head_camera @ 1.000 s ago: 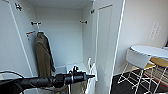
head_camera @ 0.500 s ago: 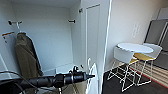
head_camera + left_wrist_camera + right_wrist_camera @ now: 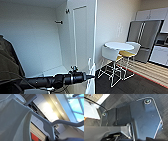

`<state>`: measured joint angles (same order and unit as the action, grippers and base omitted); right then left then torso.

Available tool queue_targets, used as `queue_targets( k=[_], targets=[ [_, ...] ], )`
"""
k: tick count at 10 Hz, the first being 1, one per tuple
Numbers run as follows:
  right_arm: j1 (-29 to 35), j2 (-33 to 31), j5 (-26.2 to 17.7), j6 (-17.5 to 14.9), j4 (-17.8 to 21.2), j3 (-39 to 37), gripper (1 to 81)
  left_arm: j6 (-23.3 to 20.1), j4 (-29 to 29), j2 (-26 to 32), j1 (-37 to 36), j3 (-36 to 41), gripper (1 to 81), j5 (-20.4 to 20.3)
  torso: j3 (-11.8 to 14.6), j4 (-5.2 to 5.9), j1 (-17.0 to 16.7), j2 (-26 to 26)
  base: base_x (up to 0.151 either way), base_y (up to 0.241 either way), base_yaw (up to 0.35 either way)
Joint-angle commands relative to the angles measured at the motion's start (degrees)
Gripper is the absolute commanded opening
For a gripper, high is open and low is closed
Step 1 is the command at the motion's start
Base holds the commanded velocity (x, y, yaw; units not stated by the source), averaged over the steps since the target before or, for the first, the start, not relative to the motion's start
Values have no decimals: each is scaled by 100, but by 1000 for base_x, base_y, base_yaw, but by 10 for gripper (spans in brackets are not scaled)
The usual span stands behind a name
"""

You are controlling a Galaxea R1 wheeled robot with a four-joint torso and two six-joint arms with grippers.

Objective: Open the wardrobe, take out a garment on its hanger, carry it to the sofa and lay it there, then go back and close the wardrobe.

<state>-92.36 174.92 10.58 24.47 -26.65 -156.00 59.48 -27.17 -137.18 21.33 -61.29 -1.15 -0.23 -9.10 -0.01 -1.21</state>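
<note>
Our left arm (image 3: 55, 80) reaches across the open wardrobe (image 3: 75, 37). From the left wrist we see the hanger (image 3: 50, 125) right at the camera, shirt (image 3: 12, 121) draped on it. The left pincer is closed on the hanger; we can't tell the right pincer's state. Brown jacket (image 3: 8, 65) hangs beside the arm.

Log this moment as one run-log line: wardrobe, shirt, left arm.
tall white wardrobe: open | thin white T-shirt: on slim white hanger, by left wrist | olive-brown jacket: inside wardrobe | left arm: extended
</note>
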Motion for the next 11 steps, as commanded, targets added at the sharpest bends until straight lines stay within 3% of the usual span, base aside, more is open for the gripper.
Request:
queue_targets(
  k=[1, 11],
  targets=[
    [248, 19, -197, -12, 36, 18, 811, -77, -139, -20, -916, 179, 10, -281, 0, 0, 1, 0, 0, 0, -342],
    [230, 2, -180, -21, 28, 18, 811, -68, -139, -82, -916, 249, 10, -272, 0, 0, 1, -2, 0, 0, -287]
  ],
)
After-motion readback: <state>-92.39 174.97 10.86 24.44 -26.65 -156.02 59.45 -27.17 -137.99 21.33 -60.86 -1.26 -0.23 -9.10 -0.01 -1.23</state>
